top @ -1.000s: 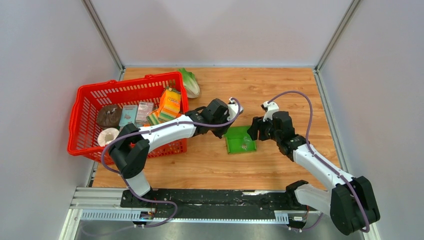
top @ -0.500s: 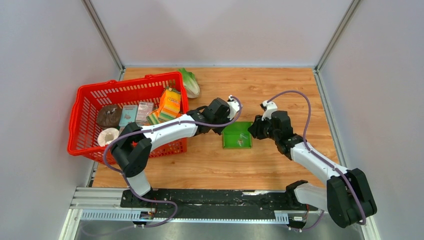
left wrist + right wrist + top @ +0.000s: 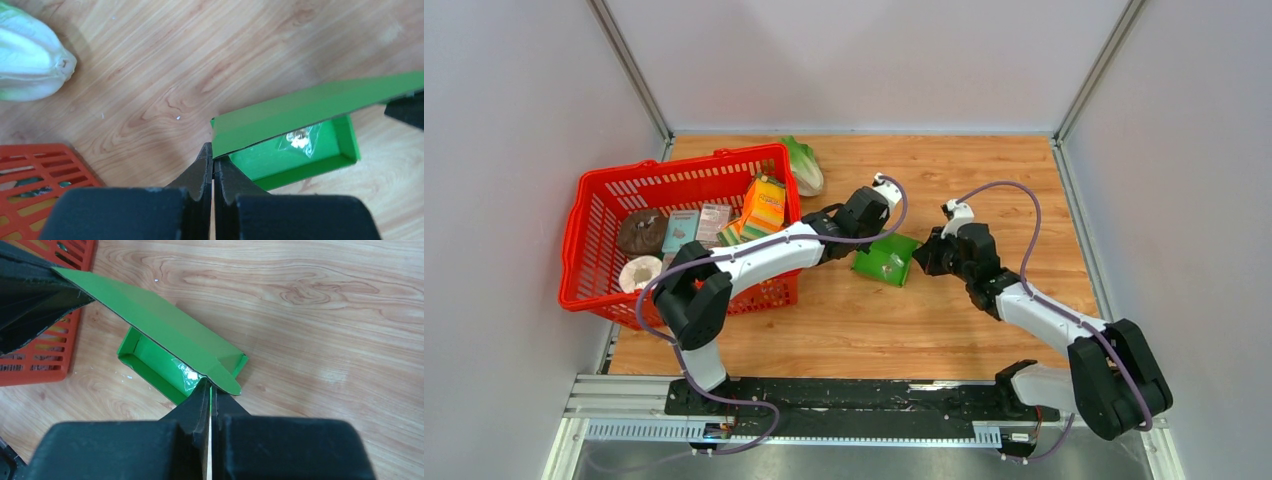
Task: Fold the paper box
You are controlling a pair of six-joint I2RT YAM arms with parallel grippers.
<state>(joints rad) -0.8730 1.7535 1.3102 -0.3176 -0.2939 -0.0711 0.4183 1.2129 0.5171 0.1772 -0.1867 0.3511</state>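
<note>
Where the paper box (image 3: 886,262) hangs between the two arms, just beside the red basket (image 3: 576,240) on the side facing the right arm, its lid panel is raised off the shallow tray beneath.

Left gripper (image 3: 212,152): jaws pressed together on the lid's corner nearest the basket, with only the thin card between them.

Right gripper (image 3: 209,385): jaws likewise closed, pinching the rounded corner at the lid's opposite end, farthest from the basket.

The lid's long axis therefore runs straight from one pair of jaws to the other, pointing away from the basket, and each arm is equally near its own end. The tray lies below this line. Whether it rests on the wooden table (image 3: 984,170) or is carried just above it cannot be told. A small clear packet (image 3: 300,140) lies inside the tray. A lettuce (image 3: 804,165) sits beyond the basket's far corner, apart from the work.

Judged from this, the coming move is to lower the lid over the tray, both ends together, lest the card twist.
</note>
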